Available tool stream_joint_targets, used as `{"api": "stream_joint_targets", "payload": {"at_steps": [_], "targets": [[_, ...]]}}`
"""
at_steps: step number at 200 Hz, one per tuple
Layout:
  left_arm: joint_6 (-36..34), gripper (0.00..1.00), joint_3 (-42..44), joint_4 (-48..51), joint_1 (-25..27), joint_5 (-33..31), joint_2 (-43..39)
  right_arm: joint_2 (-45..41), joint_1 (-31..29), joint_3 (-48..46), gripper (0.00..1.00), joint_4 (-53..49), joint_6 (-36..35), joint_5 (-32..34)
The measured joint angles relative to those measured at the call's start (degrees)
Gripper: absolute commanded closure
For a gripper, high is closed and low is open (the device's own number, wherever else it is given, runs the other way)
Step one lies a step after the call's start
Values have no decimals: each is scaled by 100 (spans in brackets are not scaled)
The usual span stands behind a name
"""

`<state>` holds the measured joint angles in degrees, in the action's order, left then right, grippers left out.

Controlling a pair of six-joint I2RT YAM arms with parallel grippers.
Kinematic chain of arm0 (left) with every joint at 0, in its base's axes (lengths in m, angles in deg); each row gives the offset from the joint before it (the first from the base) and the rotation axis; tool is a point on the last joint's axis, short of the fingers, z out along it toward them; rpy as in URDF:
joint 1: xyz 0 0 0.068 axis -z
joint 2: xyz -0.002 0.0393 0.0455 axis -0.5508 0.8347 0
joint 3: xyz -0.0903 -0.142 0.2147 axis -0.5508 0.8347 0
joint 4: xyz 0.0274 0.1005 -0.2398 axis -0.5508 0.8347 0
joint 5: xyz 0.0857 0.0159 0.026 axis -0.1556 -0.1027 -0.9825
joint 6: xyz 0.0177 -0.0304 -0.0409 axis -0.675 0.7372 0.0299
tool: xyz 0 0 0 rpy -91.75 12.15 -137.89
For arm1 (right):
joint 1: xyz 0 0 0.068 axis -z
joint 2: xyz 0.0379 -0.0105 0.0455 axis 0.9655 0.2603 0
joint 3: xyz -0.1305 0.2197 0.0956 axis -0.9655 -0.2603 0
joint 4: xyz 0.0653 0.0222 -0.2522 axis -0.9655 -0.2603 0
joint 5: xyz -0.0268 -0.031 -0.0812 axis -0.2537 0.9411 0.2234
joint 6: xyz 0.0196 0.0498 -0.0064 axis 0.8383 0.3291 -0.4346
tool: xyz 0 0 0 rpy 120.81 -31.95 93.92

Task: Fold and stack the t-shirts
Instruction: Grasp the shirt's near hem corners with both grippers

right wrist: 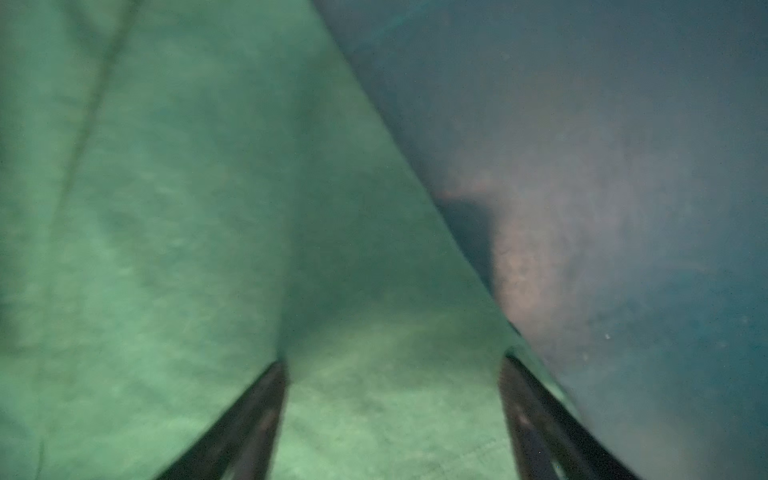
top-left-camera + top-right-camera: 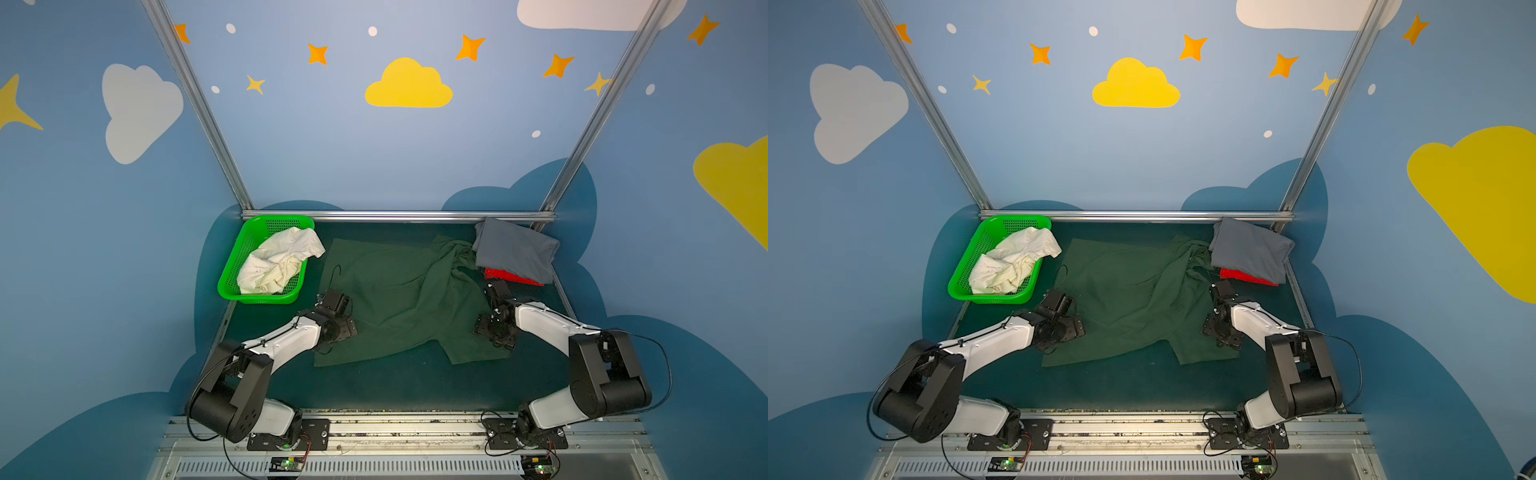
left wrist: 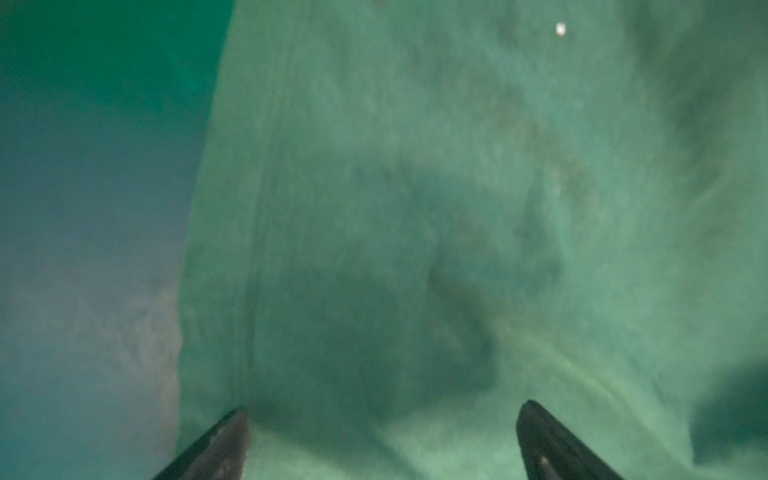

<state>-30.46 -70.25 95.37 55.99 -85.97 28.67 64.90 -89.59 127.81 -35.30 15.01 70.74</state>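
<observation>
Over the dark green t-shirt [image 2: 395,299], left gripper [image 3: 384,409] and right gripper [image 1: 394,360], jaws apart, empty.

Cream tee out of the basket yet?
No, the cream-white t-shirt lies crumpled inside the green basket, one corner hanging over its rim.

Large dark green cloth t-shirt [image 2: 399,299]: soft matt fabric, wrinkled, no shine; folded grey cloth t-shirt [image 2: 515,249], bright red cloth t-shirt [image 2: 509,276] and crumpled cream-white cloth t-shirt [image 2: 278,262] have the same dull cloth look. Bright green perforated basket [image 2: 257,297] is smooth plastic with a slight sheen; flat dark teal table mat [image 2: 395,386] is matt, felt-like. Silver frame rail [image 2: 399,215] is brushed metal, ridged; white robot arm shell [image 2: 286,338] is smooth semi-gloss plastic, its joints matt black.
</observation>
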Motion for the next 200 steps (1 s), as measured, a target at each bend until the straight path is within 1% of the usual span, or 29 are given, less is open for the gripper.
{"api": "stream_joint_targets", "payload": {"at_steps": [6,19,26,39,48,63,69,71,77,81,84,86,118,144,157,171,200], "targets": [[9,13,-26,0,2,-35,57,-2,4,-11,43,7,35,33],[22,29,-72,-35,7,-131,168,-9,33,-28,57,11,63,92],[31,38,-96,-76,7,-190,234,-17,33,-37,63,31,70,127],[48,50,-131,-59,7,-308,319,-17,33,-48,76,107,66,151],[52,55,-142,-46,2,-387,350,-17,33,-57,83,170,39,157],[50,66,-173,-9,2,-501,411,-15,33,-63,100,321,39,122],[59,72,-192,15,0,-549,437,-11,31,-68,100,367,-7,105],[55,74,-195,22,0,-555,446,-11,33,-70,100,389,94,105],[50,81,-216,52,-2,-601,470,-9,31,-70,100,435,2,72],[87,86,-234,68,-7,-627,487,-2,31,-70,100,455,11,59],[46,94,-240,76,-7,-636,498,0,31,-70,100,455,26,59],[79,96,-247,76,-9,-640,505,0,31,-70,100,457,-2,55],[129,97,-341,20,-17,-656,601,-9,26,-70,100,446,-63,48],[155,97,-321,31,-31,-599,487,-201,-70,-74,100,273,-87,17],[170,97,-258,26,-31,-407,365,-542,-197,-68,100,39,-85,66],[181,97,-136,162,7,-192,101,-1091,-396,-31,100,-291,-66,201],[186,97,0,533,35,-55,-828,-2315,-710,186,100,-957,4,376]]}}
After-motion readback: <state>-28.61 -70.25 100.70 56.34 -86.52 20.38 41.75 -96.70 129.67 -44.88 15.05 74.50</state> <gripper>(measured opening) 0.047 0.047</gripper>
